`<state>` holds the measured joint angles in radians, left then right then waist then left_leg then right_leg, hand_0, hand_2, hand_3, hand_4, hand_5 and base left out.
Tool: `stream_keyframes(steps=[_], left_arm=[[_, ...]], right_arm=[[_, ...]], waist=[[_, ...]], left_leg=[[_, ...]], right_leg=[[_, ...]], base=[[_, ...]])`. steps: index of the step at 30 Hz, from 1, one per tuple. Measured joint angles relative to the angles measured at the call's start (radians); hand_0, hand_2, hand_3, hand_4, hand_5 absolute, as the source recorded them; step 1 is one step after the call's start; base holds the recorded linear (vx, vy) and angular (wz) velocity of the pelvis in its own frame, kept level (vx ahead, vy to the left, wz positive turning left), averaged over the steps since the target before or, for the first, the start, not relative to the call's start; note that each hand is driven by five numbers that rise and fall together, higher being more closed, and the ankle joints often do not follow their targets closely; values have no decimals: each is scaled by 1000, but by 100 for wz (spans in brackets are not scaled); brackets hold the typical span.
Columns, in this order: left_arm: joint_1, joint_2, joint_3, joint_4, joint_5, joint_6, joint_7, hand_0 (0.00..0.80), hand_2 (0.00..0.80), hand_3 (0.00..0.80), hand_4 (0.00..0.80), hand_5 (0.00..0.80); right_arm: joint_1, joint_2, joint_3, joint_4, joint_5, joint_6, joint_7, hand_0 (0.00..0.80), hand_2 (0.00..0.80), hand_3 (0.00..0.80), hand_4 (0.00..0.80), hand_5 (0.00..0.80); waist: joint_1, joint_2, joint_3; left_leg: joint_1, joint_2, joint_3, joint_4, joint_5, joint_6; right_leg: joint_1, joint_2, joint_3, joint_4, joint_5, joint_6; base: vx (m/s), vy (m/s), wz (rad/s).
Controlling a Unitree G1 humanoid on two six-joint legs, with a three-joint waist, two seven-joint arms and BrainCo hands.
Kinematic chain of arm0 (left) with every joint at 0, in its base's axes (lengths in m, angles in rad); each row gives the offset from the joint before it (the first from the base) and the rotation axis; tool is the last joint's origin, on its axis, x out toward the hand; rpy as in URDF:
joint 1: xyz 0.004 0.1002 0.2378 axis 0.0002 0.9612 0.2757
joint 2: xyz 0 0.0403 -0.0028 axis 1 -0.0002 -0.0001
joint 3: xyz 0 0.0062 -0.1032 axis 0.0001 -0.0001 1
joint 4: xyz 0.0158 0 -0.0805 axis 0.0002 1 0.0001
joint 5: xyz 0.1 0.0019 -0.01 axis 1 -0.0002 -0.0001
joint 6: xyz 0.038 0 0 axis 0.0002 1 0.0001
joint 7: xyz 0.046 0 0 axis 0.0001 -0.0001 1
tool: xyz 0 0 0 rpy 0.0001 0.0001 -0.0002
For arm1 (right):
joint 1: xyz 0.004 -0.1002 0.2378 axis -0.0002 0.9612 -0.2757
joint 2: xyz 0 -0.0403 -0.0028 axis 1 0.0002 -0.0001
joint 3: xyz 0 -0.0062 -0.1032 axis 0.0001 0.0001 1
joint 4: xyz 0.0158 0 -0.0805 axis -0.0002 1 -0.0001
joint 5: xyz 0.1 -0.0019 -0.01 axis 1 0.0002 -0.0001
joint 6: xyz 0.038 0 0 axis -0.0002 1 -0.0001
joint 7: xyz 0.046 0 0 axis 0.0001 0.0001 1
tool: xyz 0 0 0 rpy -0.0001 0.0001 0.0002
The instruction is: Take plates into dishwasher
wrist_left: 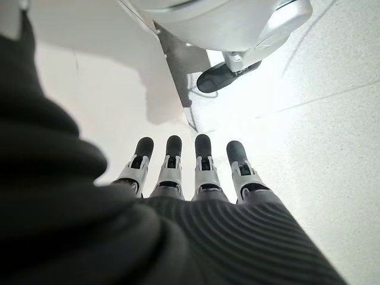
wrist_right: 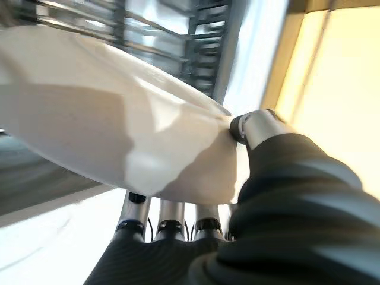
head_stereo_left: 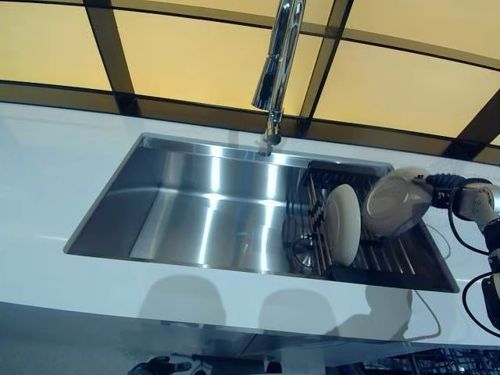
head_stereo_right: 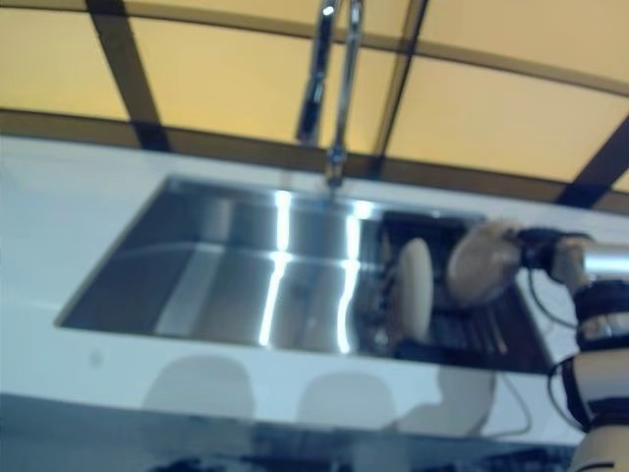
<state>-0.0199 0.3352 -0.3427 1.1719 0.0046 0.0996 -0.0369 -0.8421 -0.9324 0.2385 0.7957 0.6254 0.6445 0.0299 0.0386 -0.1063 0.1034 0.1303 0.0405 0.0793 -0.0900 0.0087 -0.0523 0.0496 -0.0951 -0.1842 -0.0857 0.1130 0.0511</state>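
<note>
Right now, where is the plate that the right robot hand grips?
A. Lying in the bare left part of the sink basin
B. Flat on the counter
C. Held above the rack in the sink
C: the right robot hand pinches the plate at its rim, lifted over the rack where another plate stands on edge.

Two white round plates. First plate (head_stereo_left: 342, 224) stands on edge, upright, in dark wire rack (head_stereo_left: 391, 254) at sink's right end. Second plate (head_stereo_left: 397, 201) held tilted above rack, just right of first, pinched at rim by right hand (wrist_right: 261, 127); apparently clear of rack, contact unclear.
</note>
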Motion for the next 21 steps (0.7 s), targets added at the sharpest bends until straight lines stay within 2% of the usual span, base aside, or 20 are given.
stream_keyframes(steps=[4,6,9,11,13,15,16,19,20,21], left_arm=[[0,0,1,-3,0,-1,0,0,0,0,0,0],[7,2,1,-3,0,-3,1,0,0,0,0,0],[12,1,2,-3,0,-8,1,0,0,0,0,0],[14,1,2,-3,0,-11,1,0,0,0,0,0],[16,2,2,-3,0,-20,1,0,0,0,0,0],[15,4,1,-4,1,-24,0,0,0,0,0,0],[12,4,2,-7,2,-24,-1,0,0,0,0,0],[10,7,2,-10,8,-21,-3,0,0,0,0,0],[10,7,1,-9,13,-20,-4,0,0,0,0,0],[13,9,1,-8,27,-15,-5,0,0,0,0,0]], right_arm=[[2,-1,-32,-96,39,-67,-41,800,800,800,800,800],[6,-2,-53,-164,57,-115,-56,800,800,800,800,800],[68,-8,-119,-282,87,-178,-83,800,800,800,800,800],[110,-9,-155,-345,109,-209,-103,800,800,800,800,800],[150,-9,-181,-393,122,-233,-126,800,800,800,800,800],[215,-10,-216,-473,134,-268,-156,800,800,800,800,800],[263,-10,-250,-521,138,-283,-168,800,800,800,800,800],[371,-11,-318,-604,146,-299,-192,800,800,800,800,800],[388,-11,-330,-612,145,-301,-193,800,800,800,800,800],[443,-14,-362,-637,142,-309,-195,800,800,800,800,800]], waist=[[-6,-1,4],[-23,-6,11],[-28,-12,20],[-28,-13,24],[-41,-14,34],[-56,-18,48],[-58,-16,55],[-107,-10,86],[-112,-11,89],[-131,-11,97]], left_leg=[[0,0,0,0,0,0],[0,0,4,0,0,0],[1,-3,8,0,0,1],[3,-3,31,0,-1,2],[13,-8,36,0,-3,6],[16,-13,69,-1,-8,17],[11,-6,86,-1,-7,20],[9,8,136,-3,-2,35],[11,9,146,-3,-2,37],[16,10,182,-2,-6,40]], right_leg=[[0,0,0,0,0,0],[0,-1,0,0,0,0],[-2,-2,6,2,1,2],[-5,-3,10,4,3,4],[-9,-4,13,16,5,7],[-47,-3,28,55,10,13],[-70,-1,42,73,22,32],[-110,1,46,86,82,123],[-115,0,43,89,84,128],[-137,-19,26,108,74,130]], base=[[-2,18,0],[-2,55,1],[-12,71,-2],[-20,64,-10],[-38,97,-14],[-43,106,-42],[-31,77,-55],[-22,44,-46],[-43,10,-59],[-70,-3,-63]])
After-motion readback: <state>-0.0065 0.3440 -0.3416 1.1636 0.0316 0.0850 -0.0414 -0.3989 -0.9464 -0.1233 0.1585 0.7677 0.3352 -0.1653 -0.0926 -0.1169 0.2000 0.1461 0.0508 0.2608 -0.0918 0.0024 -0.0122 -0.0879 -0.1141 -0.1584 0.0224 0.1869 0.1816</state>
